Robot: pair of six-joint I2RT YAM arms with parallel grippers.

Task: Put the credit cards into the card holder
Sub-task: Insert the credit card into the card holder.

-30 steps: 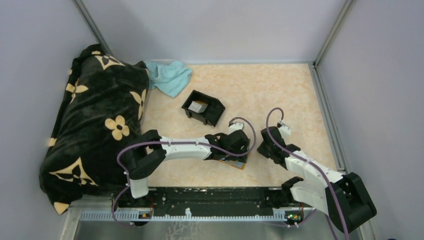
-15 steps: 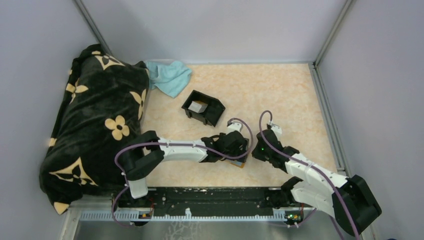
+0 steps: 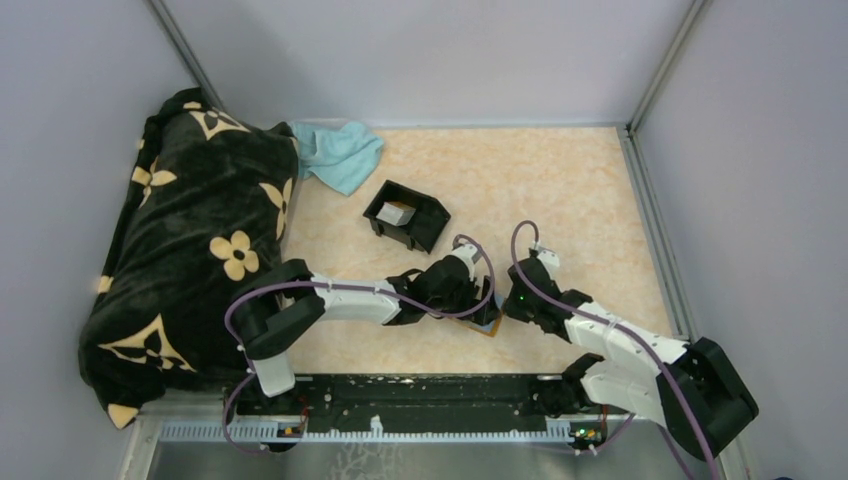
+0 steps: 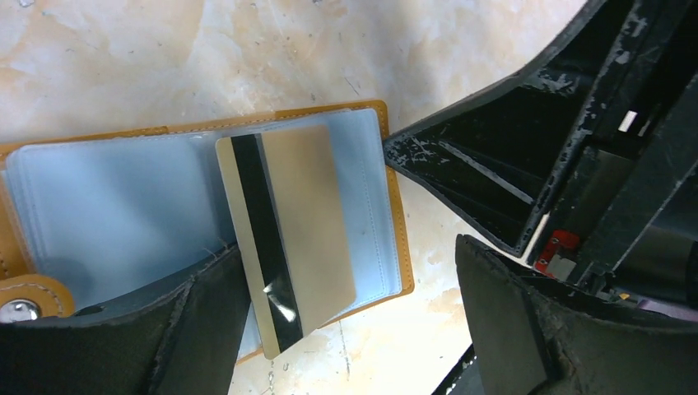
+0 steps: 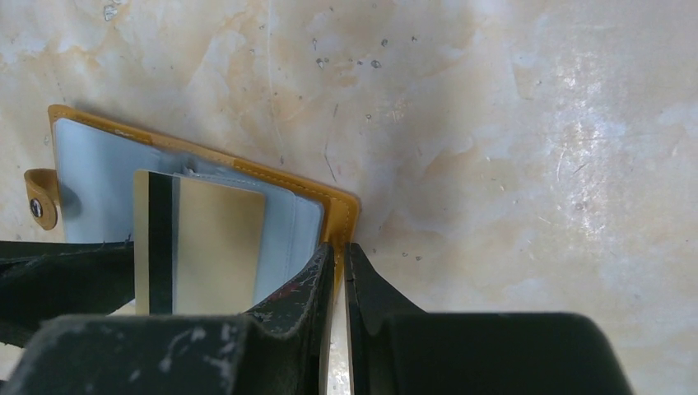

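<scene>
Right hand [image 5: 339, 248] nearer leathery card holder [image 5: 290, 216]

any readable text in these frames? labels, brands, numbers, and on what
No text can be read in any view.
The card: back side up, black magnetic stripe only, no print.
The card holder: orange cover and pale blue sleeves, no logo showing.
The blanket: flower motifs, no letters.
The pale item in the black tray: too small to tell.
</scene>
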